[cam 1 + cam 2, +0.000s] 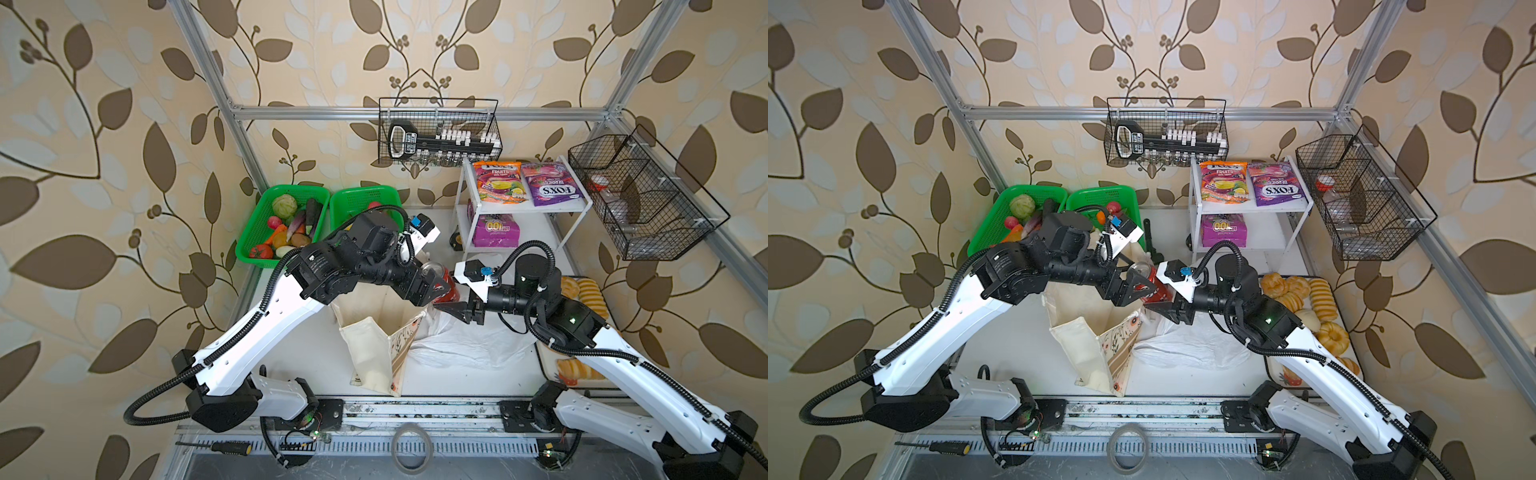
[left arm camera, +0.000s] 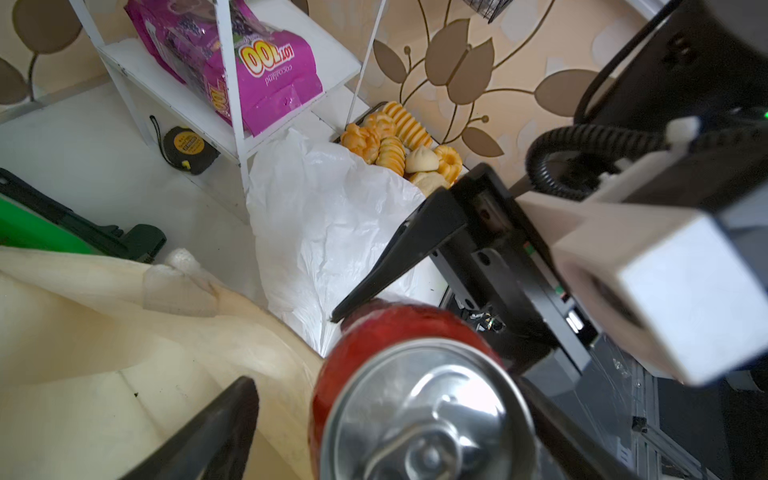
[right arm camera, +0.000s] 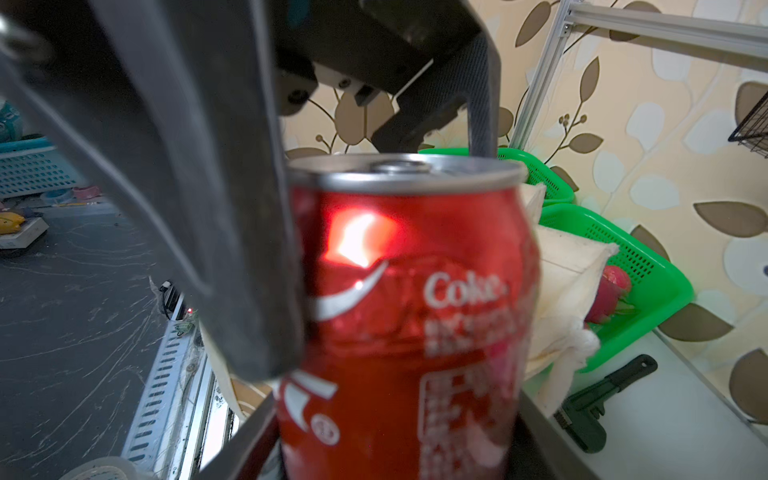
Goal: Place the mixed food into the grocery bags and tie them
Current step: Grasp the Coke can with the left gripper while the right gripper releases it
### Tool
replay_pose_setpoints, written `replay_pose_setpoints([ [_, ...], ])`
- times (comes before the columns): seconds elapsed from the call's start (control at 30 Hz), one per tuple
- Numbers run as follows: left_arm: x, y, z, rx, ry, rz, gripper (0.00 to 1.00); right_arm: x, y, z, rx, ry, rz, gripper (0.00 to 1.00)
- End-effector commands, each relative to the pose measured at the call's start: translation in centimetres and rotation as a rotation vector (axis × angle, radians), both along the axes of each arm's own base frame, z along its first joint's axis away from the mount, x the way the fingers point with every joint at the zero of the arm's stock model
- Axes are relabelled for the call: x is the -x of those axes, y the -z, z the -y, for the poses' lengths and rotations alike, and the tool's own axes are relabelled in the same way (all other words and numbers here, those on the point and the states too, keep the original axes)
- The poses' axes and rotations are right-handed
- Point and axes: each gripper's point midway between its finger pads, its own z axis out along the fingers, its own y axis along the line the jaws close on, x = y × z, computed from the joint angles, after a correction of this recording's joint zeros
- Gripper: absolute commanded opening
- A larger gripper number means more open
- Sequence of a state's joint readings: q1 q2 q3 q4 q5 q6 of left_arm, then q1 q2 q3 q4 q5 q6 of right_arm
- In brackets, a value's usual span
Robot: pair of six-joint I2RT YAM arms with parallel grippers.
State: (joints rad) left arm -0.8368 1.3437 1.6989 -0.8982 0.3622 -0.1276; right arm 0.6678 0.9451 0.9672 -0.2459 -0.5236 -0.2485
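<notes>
Tabletop (image 1: 316,353); soda can (image 1: 449,286) base hidden

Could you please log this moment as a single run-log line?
red soda can: airborne; right gripper: shut on can; left gripper: open, straddling can top; cloth tote: standing open

It was a robot lab cell dressed as a small grocery: an aluminium frame (image 1: 316,111) backed by leaf wallpaper (image 1: 104,166) enclosed a white shelf rack (image 1: 1283,210) of snack packets (image 1: 548,185), bread rolls (image 1: 1273,284) and green baskets (image 1: 255,226) of toy vegetables (image 1: 284,204); a screwdriver (image 1: 220,446) lay in front.
</notes>
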Motion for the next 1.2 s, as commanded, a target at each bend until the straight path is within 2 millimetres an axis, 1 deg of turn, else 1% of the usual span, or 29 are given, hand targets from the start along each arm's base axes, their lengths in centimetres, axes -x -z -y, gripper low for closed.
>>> replay_pose_setpoints([
  [0.0,0.4,-1.4,-0.3,0.006,0.03,0.043,0.88,0.3,-4.2,-0.4,-0.049,-0.026,0.137,0.5],
  [0.1,0.4,-1.3,-0.3,-0.001,0.032,0.046,0.82,0.4,-4.0,-0.5,-0.02,-0.026,0.149,0.5],
  [0.13,0.3,-1.3,-0.3,-0.003,0.029,0.048,0.82,0.5,-4.0,-0.6,-0.016,-0.03,0.149,0.5],
  [0.2,0.2,-1.2,-0.3,-0.007,0.028,0.048,0.76,0.5,-4.1,-0.6,-0.009,-0.033,0.152,0.5],
  [0.3,0.2,-1.1,-0.3,-0.014,0.028,0.046,0.72,0.4,-4.2,-0.5,0.009,-0.026,0.161,0.5],
  [0.33,0.2,-1.1,-0.3,-0.012,0.03,0.046,0.69,0.5,-4.2,-0.5,0.012,-0.03,0.161,0.5],
  [0.4,0.5,-1.2,-0.1,0.0,0.048,0.04,0.52,0.7,-4.3,-0.6,0.016,-0.046,0.162,0.5],
  [0.43,0.7,-1.2,0.2,0.011,0.062,0.033,0.49,0.8,-4.4,-0.6,0.013,-0.049,0.16,0.5],
  [0.5,0.9,-1.3,0.4,0.03,0.077,0.027,0.47,0.8,-4.5,-0.6,0.011,-0.051,0.163,0.52],
  [0.6,0.7,-1.6,0.2,0.04,0.057,0.044,0.38,0.8,-4.6,-0.4,0.006,-0.041,0.164,0.57],
  [0.63,0.6,-1.8,0.1,0.045,0.045,0.056,0.37,0.8,-4.5,-0.4,0.006,-0.04,0.161,0.6],
  [0.7,0.4,-2.3,-0.3,0.064,0.02,0.078,0.34,0.9,-4.6,-0.4,-0.006,-0.037,0.154,0.68],
  [0.8,1.0,-3.5,-0.5,0.105,0.038,0.101,0.3,0.8,-4.6,0.0,-0.024,-0.011,0.146,0.81],
  [0.9,0.6,-4.3,-1.6,0.108,-0.019,0.147,0.25,0.6,-5.0,0.9,-0.058,0.05,0.147,0.87],
  [0.97,0.0,-4.8,-2.5,0.104,-0.076,0.187,0.24,0.9,-5.4,1.4,-0.09,0.07,0.145,0.91],
  [1.07,-0.4,-6.0,-4.1,0.118,-0.148,0.244,0.21,1.2,-6.1,2.0,-0.148,0.099,0.12,0.95],
  [1.13,-0.6,-7.1,-5.3,0.143,-0.206,0.284,0.21,0.4,-6.3,2.6,-0.184,0.168,0.062,0.95],
  [1.17,-0.7,-7.6,-5.8,0.156,-0.231,0.301,0.21,-0.3,-6.3,2.9,-0.2,0.216,0.025,0.94],
])
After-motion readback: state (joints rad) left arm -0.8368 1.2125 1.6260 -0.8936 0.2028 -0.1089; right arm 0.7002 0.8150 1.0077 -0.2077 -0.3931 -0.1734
